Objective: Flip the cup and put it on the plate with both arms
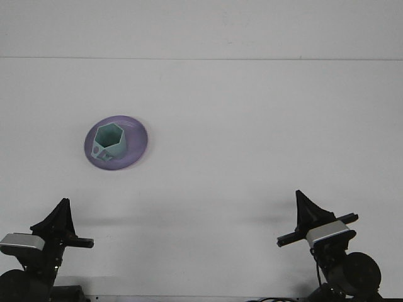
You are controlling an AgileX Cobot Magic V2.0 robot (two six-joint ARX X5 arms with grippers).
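front view shows the teal hexagonal cup (pixel 109 141) upright on the round purple plate (pixel 137 148), left on the white tabletop (pixel 252 126), nearer the left gripper (pixel 60 229) than the right gripper (pixel 315 228); jaw state: cannot tell.

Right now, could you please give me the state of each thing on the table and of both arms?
cup: upright, opening up, standing on the plate.
plate: flat on the table, cup on it.
left hand: near the bottom edge, away from the cup, holding nothing.
right hand: near the bottom edge, holding nothing.
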